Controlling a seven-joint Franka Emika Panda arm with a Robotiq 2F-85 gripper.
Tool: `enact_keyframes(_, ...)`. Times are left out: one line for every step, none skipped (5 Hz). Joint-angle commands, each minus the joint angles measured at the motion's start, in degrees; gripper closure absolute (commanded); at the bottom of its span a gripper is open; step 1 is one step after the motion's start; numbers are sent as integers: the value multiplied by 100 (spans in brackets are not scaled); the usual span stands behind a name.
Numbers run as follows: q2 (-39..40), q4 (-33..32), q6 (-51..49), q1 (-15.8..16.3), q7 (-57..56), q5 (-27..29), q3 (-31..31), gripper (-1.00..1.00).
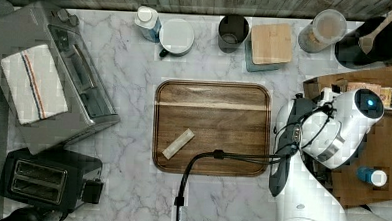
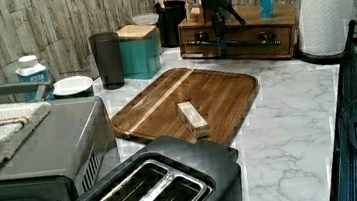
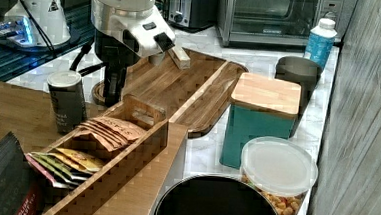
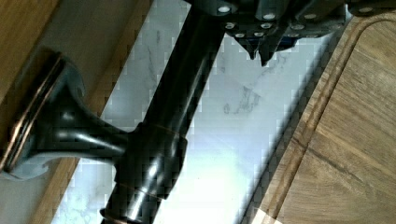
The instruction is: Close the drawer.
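Going across the top view: a toaster oven [image 1: 60,84] with a striped towel [image 1: 34,83] on it sat at the far left, with a black toaster [image 1: 43,181] below it. In the middle was the wooden serving tray [image 1: 234,99], with a small wooden block [image 1: 178,143] lying on it. Along the back wall were a bottle [image 1: 148,22], a dark cup [image 1: 233,32] and a teal canister with a wooden lid [image 1: 271,42].

At the top view's right, the Panda arm [image 1: 333,126] reached over the cabinet [image 1: 382,148]. The drawer [image 2: 245,34] was set in the cabinet's front, facing the tray, and its long black bar handle [image 2: 253,43] ran across it. I couldn't tell whether it was fully pushed in.

The gripper [image 4: 260,57] hung right in front of that handle, on the tray side of it. In the wrist view its fingertips [image 4: 254,52] looked pinched together with nothing between them, just beside the bar over the marble counter [image 4: 224,140].
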Motion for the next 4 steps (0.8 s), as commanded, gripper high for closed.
enact_keyframes(-424,1131,413,-527,60,-150,-640,100)
enact_keyframes(-426,1131,413,-532,57,-153,-632,100)
enact_keyframes(-425,1131,413,-532,58,-153,-631,100)
enact_keyframes(-418,1131,412,-480,43,-126,-692,100)
